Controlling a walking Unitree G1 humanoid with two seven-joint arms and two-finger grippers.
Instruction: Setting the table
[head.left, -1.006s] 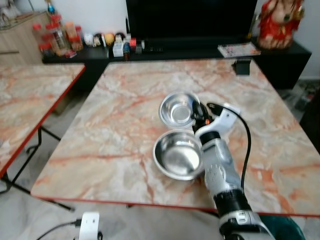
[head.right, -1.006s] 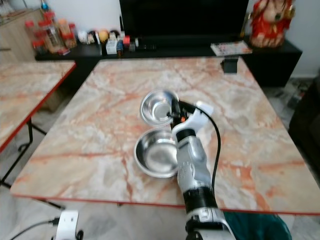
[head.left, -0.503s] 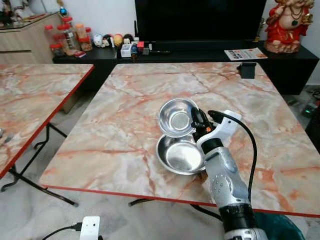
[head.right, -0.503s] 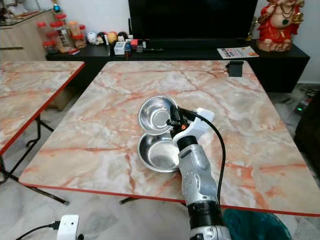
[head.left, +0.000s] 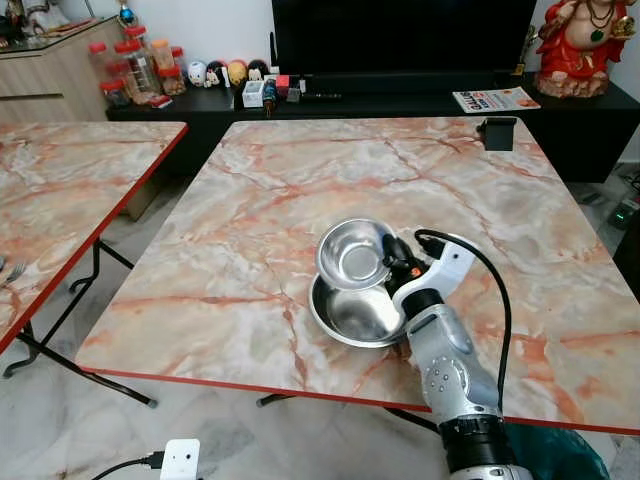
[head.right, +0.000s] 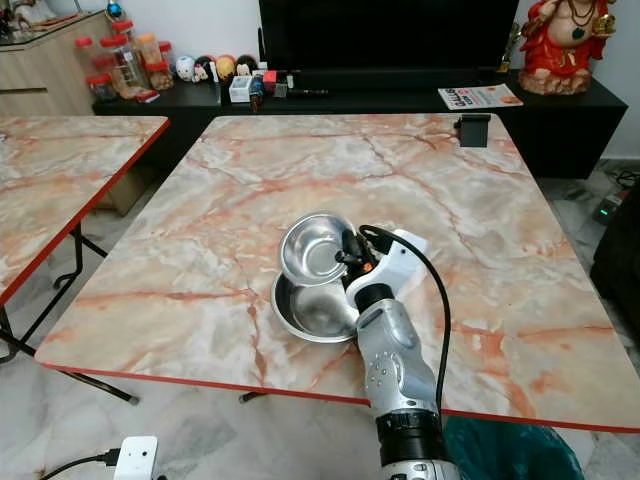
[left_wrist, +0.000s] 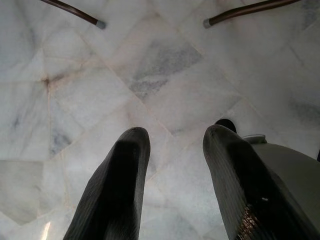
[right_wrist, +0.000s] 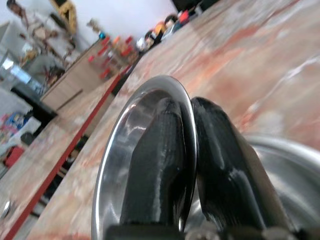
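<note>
Two steel bowls sit near the front middle of the marble table (head.left: 260, 200). The larger bowl (head.left: 350, 318) rests on the tabletop. The smaller bowl (head.left: 352, 254) is tilted above the larger bowl's far side, its rim pinched by my right gripper (head.left: 390, 252), which is shut on it. In the right wrist view the two black fingers (right_wrist: 165, 150) clamp the small bowl's rim (right_wrist: 145, 100), one inside and one outside, with the larger bowl (right_wrist: 280, 165) below. My left gripper (left_wrist: 175, 150) hangs open over the pale tiled floor.
A second marble table (head.left: 60, 200) stands to the left across a gap. Behind the main table a black TV cabinet (head.left: 400, 95) carries jars, small items and a red figurine (head.left: 578, 45). A small black object (head.left: 498, 132) sits at the table's far right edge.
The camera has shifted, so the whole scene sits differently. The small bowl, held in my right gripper, has moved toward me and now overlaps the larger bowl's far side.
</note>
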